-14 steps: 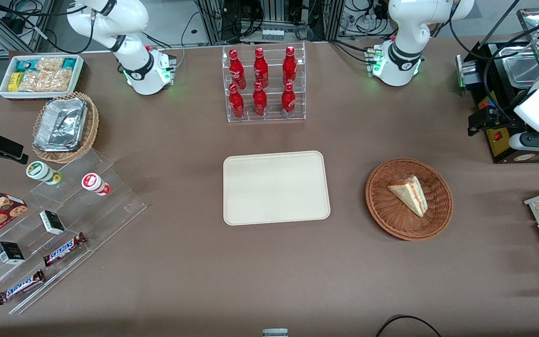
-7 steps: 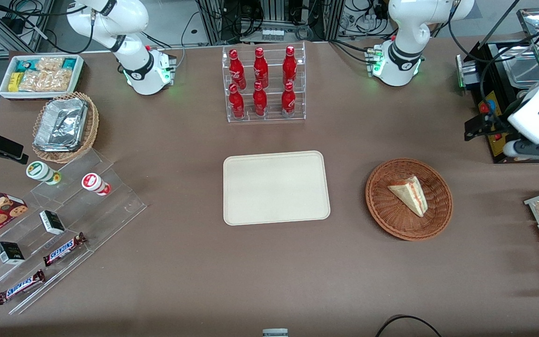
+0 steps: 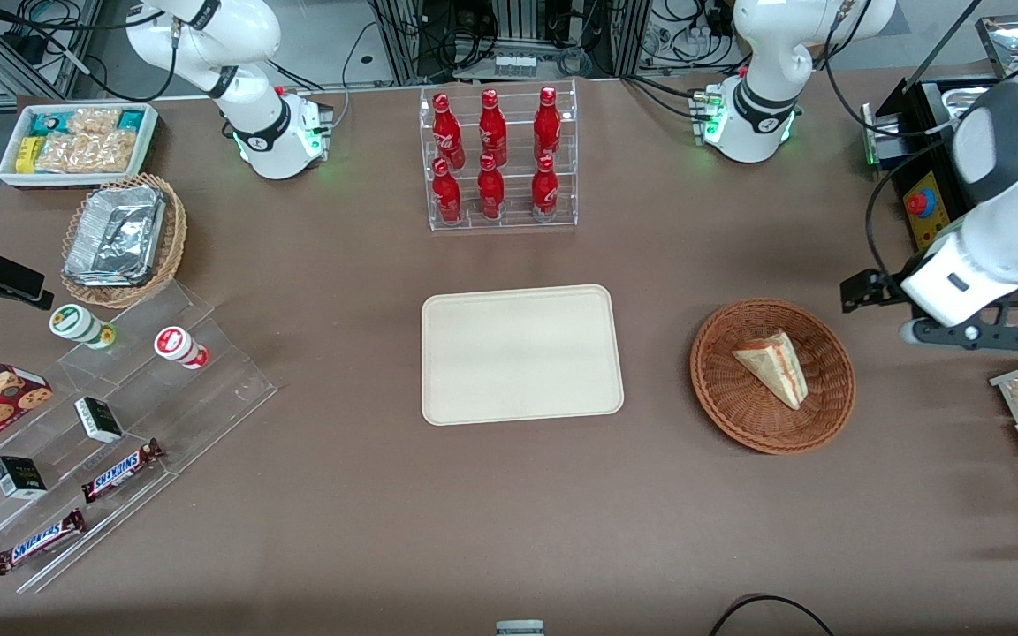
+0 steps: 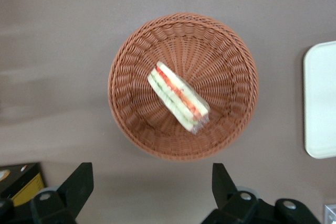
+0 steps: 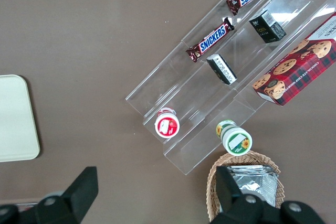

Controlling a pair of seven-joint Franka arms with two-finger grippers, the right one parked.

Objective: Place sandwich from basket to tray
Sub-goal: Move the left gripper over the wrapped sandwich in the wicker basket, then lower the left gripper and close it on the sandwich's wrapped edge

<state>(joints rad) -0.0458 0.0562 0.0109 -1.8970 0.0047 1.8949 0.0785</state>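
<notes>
- Sandwich [image 4: 178, 97]: lying flat in basket [image 4: 131, 51], filling edge visible, touched by nothing.
- Basket [image 3: 721, 389]: on counter [image 3: 341, 495], toward working arm's end, well apart from tray [image 3: 522, 353].
- Tray: bare, holding nothing.
- Pincer [image 4: 152, 182]: fingers [image 4: 79, 182] spread wide, gripping nothing, high above counter, roughly over basket.
- Bottle rack [image 3: 500, 159]: six red bottles.

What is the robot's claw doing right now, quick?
Gripper: open and empty, hovering high above the table, roughly over the basket; the sandwich lies in the basket, untouched.
</notes>
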